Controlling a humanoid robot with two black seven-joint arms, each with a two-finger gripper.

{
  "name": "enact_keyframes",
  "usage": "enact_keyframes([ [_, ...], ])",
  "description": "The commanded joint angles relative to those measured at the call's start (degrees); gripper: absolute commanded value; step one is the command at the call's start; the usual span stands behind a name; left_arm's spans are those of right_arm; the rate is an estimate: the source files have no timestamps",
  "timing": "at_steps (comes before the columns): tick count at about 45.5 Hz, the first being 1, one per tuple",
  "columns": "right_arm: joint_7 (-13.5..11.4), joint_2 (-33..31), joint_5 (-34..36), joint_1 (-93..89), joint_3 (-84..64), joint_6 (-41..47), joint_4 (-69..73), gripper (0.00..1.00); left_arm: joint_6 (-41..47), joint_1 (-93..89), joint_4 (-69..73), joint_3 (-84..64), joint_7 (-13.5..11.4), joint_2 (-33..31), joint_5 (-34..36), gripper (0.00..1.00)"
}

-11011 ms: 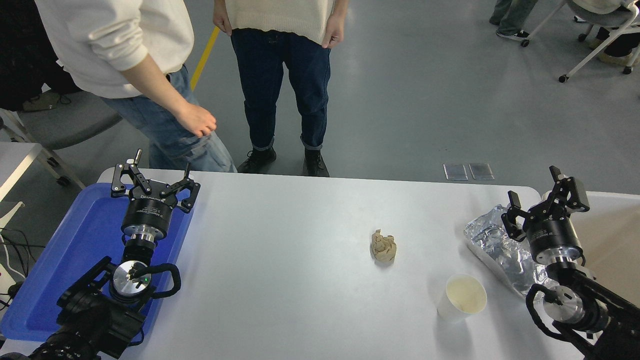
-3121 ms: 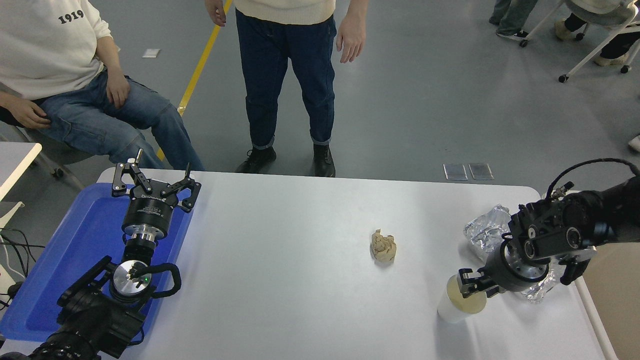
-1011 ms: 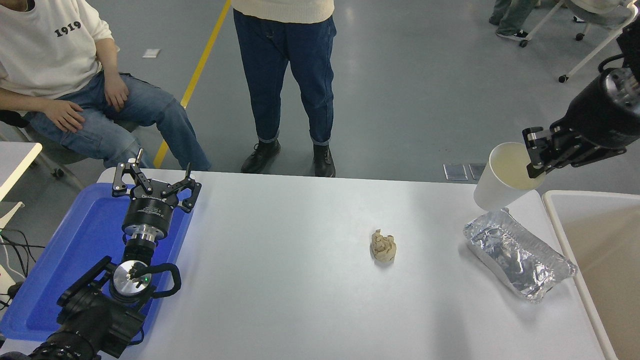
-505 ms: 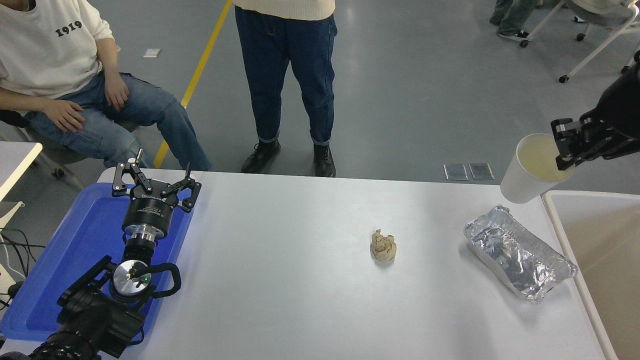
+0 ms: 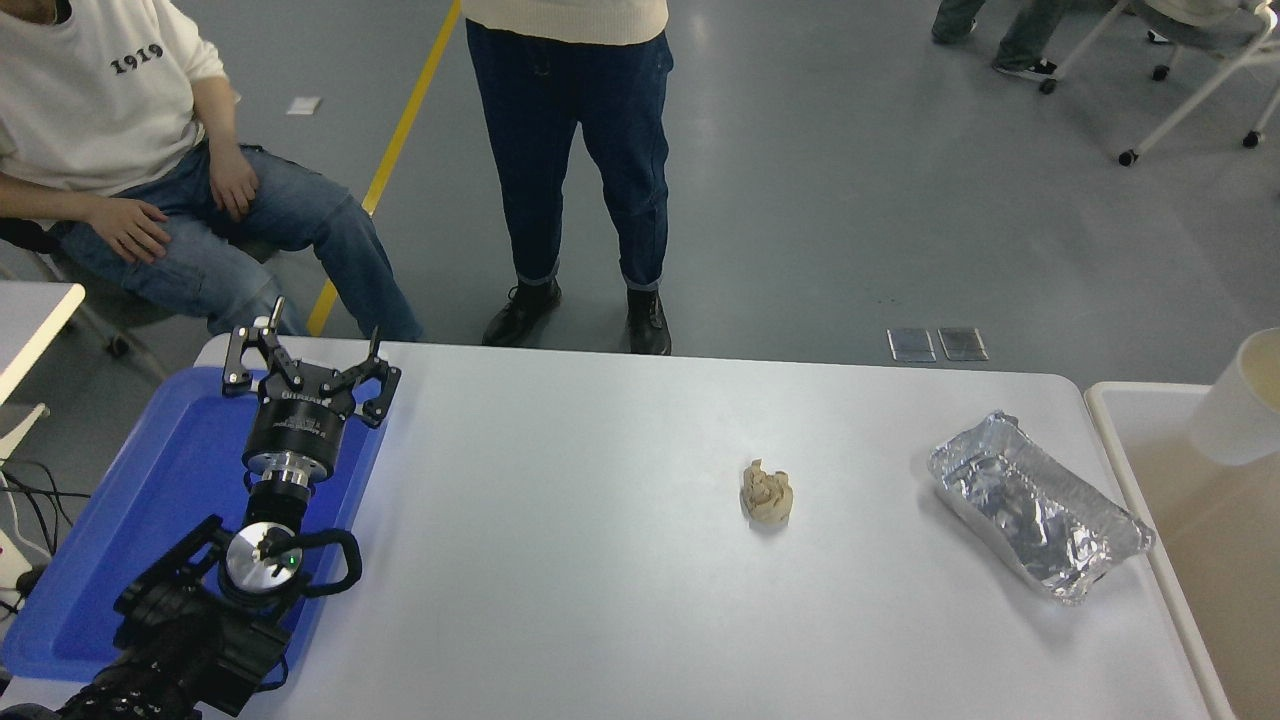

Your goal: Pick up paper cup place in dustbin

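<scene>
The paper cup [image 5: 1240,400] is seen at the right edge of the head view, partly cut off by the frame, raised above the tabletop [image 5: 620,560] and over the open mouth of the dustbin [image 5: 1110,440], whose off-white rim runs just beside the tabletop's right edge. The right end effector is out of view, so it cannot be told whether the cup is gripped or already released. The cup is judged to be very light and thin-walled, easily crushed by a hard squeeze and easily tipped; a hold at the rim, one finger inside and one outside, is judged the most secure, as the rolled rim is its stiffest part, though the smooth paper could slip under a loose grip. Compared with half a second earlier, the cup has been carried further right and slightly lower, from over the tabletop's far right corner to over the bin, and the right arm has passed beyond the frame. The left end effector [image 5: 305,365] is parked over the blue tray [image 5: 130,500] at the lower left with its fingers spread apart, unchanged. The crumpled tan paper ball [image 5: 767,492] and the silver foil container [image 5: 1040,505] lie on the tabletop where they were, well apart from each other.
</scene>
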Motion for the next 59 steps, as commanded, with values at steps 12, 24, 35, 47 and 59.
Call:
enact_keyframes([
  [12, -0.04, -8.57, -5.71, -12.68, 3.75, 0.00, -10.81, 0.00, -0.02, -0.09, -0.09, 0.09, 0.12, -0.01, 0.09, 1.00],
  [24, -0.04, -10.15, -5.63, -14.44, 8.41, 0.00, -11.43, 0.00, -0.02, -0.09, -0.09, 0.09, 0.20, -0.01, 0.09, 1.00],
  [35, 0.05, -10.24, -5.19, -23.21, 16.58, 0.00, -16.52, 0.00, -0.02, -0.09, -0.09, 0.09, 0.20, -0.01, 0.09, 1.00],
  [47, 0.05, -10.42, -4.75, -40.53, 28.45, 0.00, -17.23, 0.00, -0.02, -0.09, -0.09, 0.09, 0.12, -0.01, 0.09, 1.00],
  [59, 0.05, -9.89, 3.77, -55.74, 36.54, -15.98, -23.20, 0.00, -0.02, -0.09, 0.00, 0.09, 0.12, -0.01, 0.09, 1.00],
])
